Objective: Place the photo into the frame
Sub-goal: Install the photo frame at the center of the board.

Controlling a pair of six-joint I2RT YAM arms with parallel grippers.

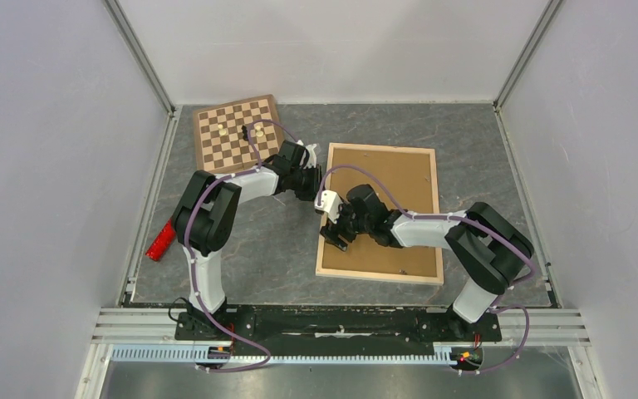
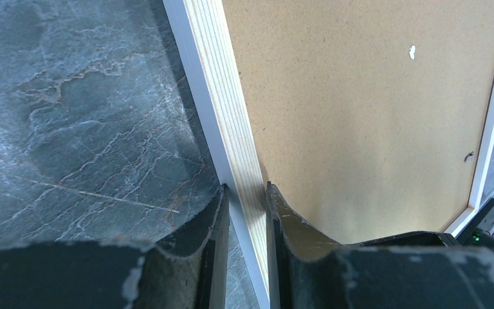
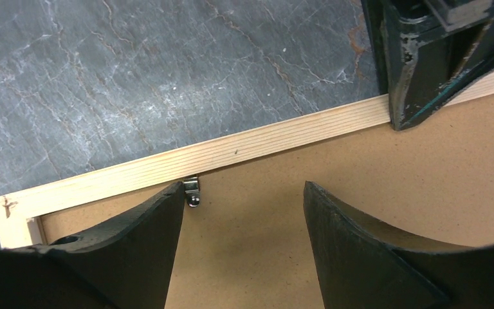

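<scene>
The frame (image 1: pixel 439 218) lies face down on the table, its light wooden bars around a brown backing board (image 1: pixel 395 187). My left gripper (image 1: pixel 321 188) is shut on the frame's left bar (image 2: pixel 222 96), one finger outside it and one on the board side (image 2: pixel 246 188). My right gripper (image 1: pixel 337 238) hovers open over the board (image 3: pixel 360 174) near the frame's near left corner. Its fingertips (image 3: pixel 244 190) point at the left bar (image 3: pixel 167 164), beside a small metal clip (image 3: pixel 193 192). The left gripper (image 3: pixel 404 119) shows at the upper right of the right wrist view. The photo is not visible.
A chessboard (image 1: pixel 238 133) with a few pieces sits at the back left, just behind the left arm. A red object (image 1: pixel 161 241) lies at the table's left edge. Walls and metal rails close in the grey marbled table (image 1: pixel 274 241) on three sides.
</scene>
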